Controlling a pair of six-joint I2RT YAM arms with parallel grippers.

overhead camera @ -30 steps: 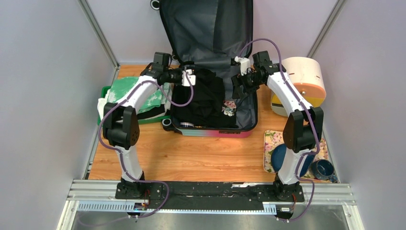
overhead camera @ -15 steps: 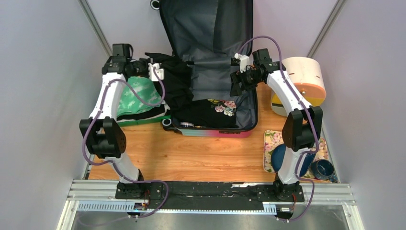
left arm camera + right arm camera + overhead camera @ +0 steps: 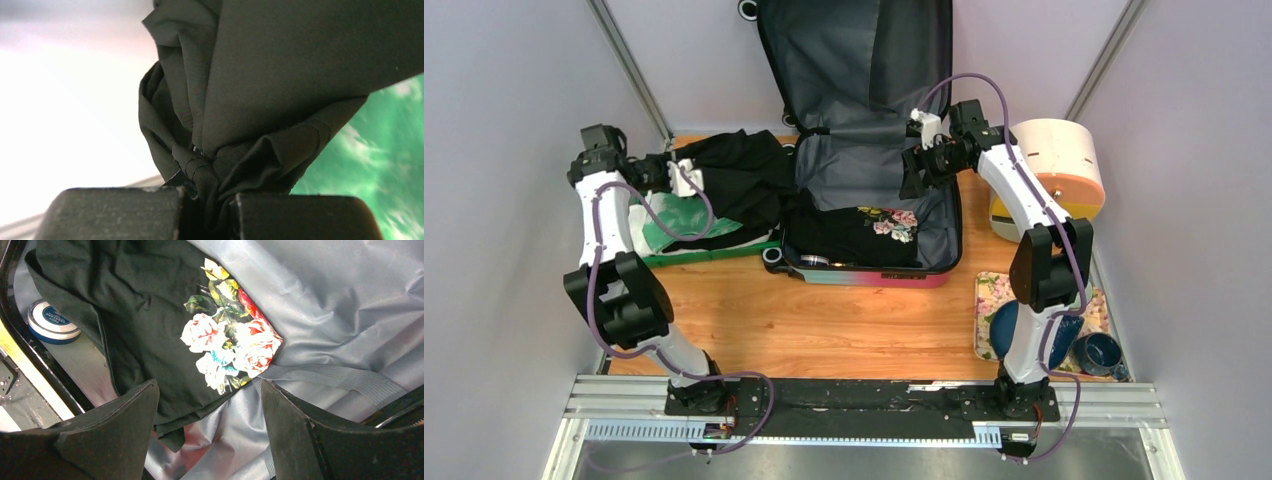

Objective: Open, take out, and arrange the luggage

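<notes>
Luggage (image 3: pixel 849 165) lies open at the desk's (image 3: pixel 824 330) far middle, lid upright, black garment (image 3: pixel 739 175) half out.
Your left fingers (image 3: pixel 115 215) pinch its bunched corner above the green-printed cloth (image 3: pixel 664 215); the tail drapes the luggage rim, so pulling on may snag it or drag the floral shirt (image 3: pixel 874 230). Your right fingers (image 3: pixel 105 435) hang spread over the lining, bracing nothing.

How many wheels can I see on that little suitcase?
4. One wheel sits at the raised lid's top left corner, two by the hinge's left end, the other wheel at the near left corner of the luggage. More may be hidden behind the shell.
</notes>
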